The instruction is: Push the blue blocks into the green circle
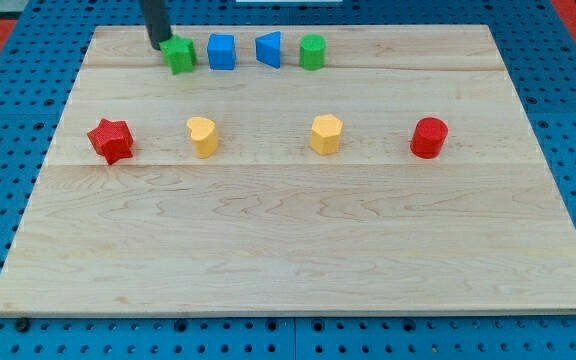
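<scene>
Tool: my tip [159, 45] touching green star block [180, 56], upper-left side.

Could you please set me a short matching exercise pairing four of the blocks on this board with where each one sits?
Things:
1. red star
2. red cylinder
3. blue cube
4. green block beside my tip

Places:
A. middle row, far right of the view
B. top row, leftmost
C. middle row, far left of the view
D. top row, second from left

Pairs: 1-C, 2-A, 3-D, 4-B
</scene>
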Action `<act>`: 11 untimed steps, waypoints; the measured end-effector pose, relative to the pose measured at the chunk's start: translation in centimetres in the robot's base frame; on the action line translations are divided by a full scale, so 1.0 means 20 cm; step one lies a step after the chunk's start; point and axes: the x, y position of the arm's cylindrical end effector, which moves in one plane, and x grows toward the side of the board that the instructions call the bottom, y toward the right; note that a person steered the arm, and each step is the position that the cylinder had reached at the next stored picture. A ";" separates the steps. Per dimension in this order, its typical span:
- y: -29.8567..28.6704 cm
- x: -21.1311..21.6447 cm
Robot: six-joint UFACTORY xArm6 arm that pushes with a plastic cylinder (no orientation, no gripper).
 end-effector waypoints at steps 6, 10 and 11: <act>0.28 0.06; 0.55 0.03; 0.55 0.03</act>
